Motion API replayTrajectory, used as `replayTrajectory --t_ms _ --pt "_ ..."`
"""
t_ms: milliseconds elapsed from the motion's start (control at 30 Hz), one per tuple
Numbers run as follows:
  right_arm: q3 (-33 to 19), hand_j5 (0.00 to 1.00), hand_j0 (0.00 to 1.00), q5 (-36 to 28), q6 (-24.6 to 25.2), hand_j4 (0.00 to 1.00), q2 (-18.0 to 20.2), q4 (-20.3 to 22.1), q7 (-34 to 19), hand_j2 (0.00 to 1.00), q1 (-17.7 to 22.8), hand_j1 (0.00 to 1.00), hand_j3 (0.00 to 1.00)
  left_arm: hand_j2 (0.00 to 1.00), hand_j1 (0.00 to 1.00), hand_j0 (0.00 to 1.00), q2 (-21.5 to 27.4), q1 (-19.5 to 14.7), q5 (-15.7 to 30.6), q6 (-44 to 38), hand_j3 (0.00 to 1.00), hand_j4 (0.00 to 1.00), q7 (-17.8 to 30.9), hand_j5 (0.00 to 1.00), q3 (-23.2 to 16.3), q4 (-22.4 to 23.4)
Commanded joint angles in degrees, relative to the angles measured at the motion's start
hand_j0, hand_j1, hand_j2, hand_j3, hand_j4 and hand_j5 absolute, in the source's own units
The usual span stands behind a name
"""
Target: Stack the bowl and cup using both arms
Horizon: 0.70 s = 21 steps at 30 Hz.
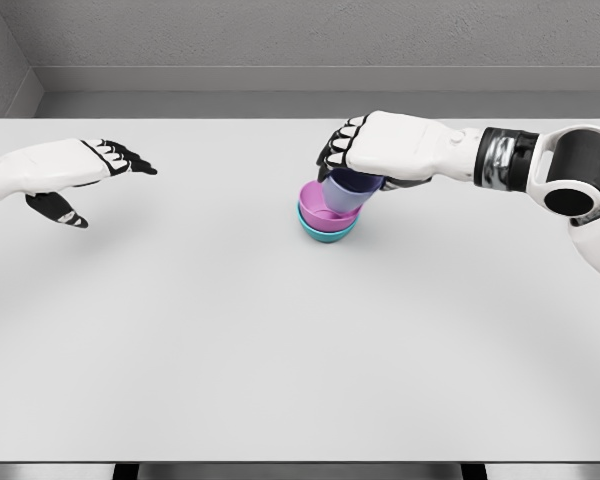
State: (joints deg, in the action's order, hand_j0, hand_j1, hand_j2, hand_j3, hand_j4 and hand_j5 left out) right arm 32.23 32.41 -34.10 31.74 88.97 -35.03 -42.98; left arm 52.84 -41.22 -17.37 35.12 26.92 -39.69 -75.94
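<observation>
The right hand (380, 150) has its fingers curled around the cup (348, 190), held tilted over the pink bowl (320, 205) nested in the teal bowl (325, 232) mid-surface; best to level the cup, centre it, then let go; its axis leans up-right, mouth likely toward the hand; the left hand (65, 170) hovers, fingers spread.

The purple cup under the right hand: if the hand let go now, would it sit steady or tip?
Probably it would tip or settle aslant: the purple cup leans in the pink bowl, which is nested in the teal bowl. It looks rigid and smooth, so it may slide on the curved wall. The right hand grips it from above; the left hand is open, far off.
</observation>
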Motion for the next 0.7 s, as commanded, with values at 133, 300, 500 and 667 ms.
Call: replayTrajectory --t_ms 133,300,500,667 --pt "0.4 0.69 0.69 -0.1 0.2 0.69 -0.2 -1.2 0.0 0.69 0.0 0.69 0.69 1.0 1.0 1.0 0.1 0.0 0.3 -0.1 1.0 1.0 0.0 1.0 0.1 0.0" --pt "0.4 0.69 0.69 -0.1 0.2 0.69 -0.7 -1.3 0.0 0.69 -0.1 0.69 0.69 1.0 1.0 1.0 0.1 0.0 0.4 -0.1 1.0 1.0 0.0 1.0 0.1 0.0" --pt "0.7 0.69 0.69 0.0 0.3 0.69 -1.5 -1.7 0.0 0.69 -0.8 0.69 0.69 1.0 1.0 1.0 0.1 0.0 0.4 -0.1 1.0 1.0 0.0 1.0 0.1 0.0" --pt "1.4 0.69 0.69 0.2 0.3 0.69 -1.6 -2.7 0.0 0.69 -1.1 0.69 0.69 1.0 1.0 1.0 0.0 0.0 0.2 -0.1 1.0 1.0 0.0 1.0 0.1 0.0"
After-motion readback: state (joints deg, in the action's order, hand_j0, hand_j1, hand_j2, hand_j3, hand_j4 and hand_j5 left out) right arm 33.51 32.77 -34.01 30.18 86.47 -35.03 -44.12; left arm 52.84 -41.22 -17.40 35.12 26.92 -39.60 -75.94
